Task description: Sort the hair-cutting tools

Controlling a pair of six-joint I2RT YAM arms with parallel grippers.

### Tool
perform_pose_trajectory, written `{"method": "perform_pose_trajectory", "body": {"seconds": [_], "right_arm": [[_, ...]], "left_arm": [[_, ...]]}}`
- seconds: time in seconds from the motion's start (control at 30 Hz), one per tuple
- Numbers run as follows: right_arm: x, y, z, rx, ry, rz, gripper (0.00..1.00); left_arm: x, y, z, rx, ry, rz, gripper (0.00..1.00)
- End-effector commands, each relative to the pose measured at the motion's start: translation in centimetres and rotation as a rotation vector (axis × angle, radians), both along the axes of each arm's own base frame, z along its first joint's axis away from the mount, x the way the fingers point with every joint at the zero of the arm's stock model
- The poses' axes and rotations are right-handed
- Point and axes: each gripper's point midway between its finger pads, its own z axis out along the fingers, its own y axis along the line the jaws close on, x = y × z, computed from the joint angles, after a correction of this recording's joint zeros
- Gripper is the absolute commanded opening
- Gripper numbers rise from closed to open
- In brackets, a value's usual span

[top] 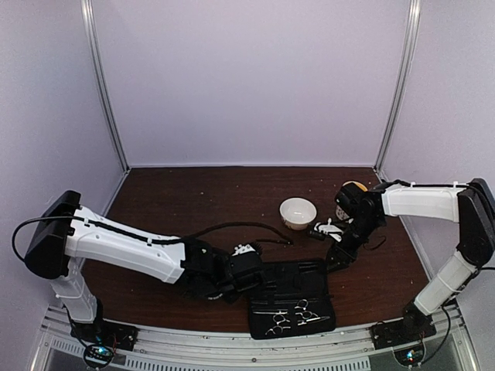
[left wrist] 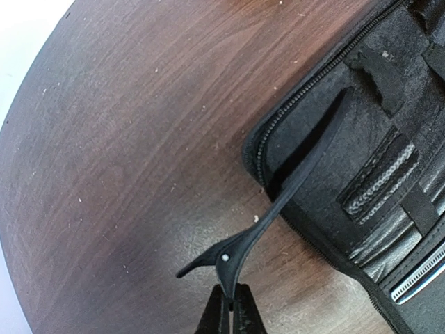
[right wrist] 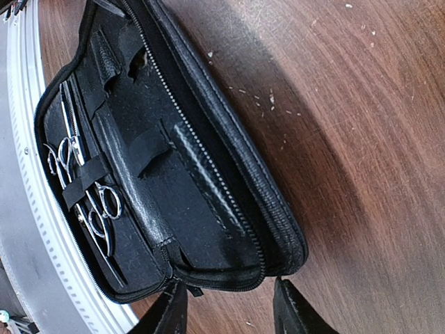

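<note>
So the left end effector [left wrist: 229, 309] is pinched tight on the thin black plastic hair clip [left wrist: 306, 167]. The clip points diagonally away from it, tip over the open black zip case [left wrist: 389, 139]. The right end effector [right wrist: 229, 306] hangs spread apart just beside the case, empty.

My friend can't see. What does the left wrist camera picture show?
The shut left gripper pinches a black hair clip by its hinge end, the clip's long end reaching over the edge of an open black zip case. Beneath is a brown wooden table.
</note>
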Motion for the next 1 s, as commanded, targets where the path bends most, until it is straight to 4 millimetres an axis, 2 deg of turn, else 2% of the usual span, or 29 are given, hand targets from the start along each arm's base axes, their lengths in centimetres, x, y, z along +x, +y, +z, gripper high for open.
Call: {"method": "perform_pose_trajectory", "body": {"seconds": [0.0, 0.43, 0.73, 0.87, 0.97], "right_arm": [[-0.7, 0.0, -0.4, 0.003, 0.036, 0.001, 0.43], [-0.9, 0.2, -0.9, -0.005, 0.061, 0.011, 0.43], [-1.2, 0.4, -1.3, -0.006, 0.094, 0.027, 0.42], [-1.4, 0.7, -1.4, -0.003, 0.102, 0.036, 0.42], [-1.4, 0.8, -1.6, -0.007, 0.110, 0.041, 0.42]], "left_arm": [[0.4, -0.3, -0.4, -0.046, 0.023, 0.023, 0.00], [0.2, -2.1, -2.6, -0.060, 0.132, -0.079, 0.00], [0.4, -3.1, -5.4, -0.019, 0.246, -0.113, 0.00], [0.8, -3.8, -5.4, -0.024, 0.256, -0.125, 0.00], [1.4, -4.5, -4.7, -0.033, 0.244, -0.140, 0.00]]}}
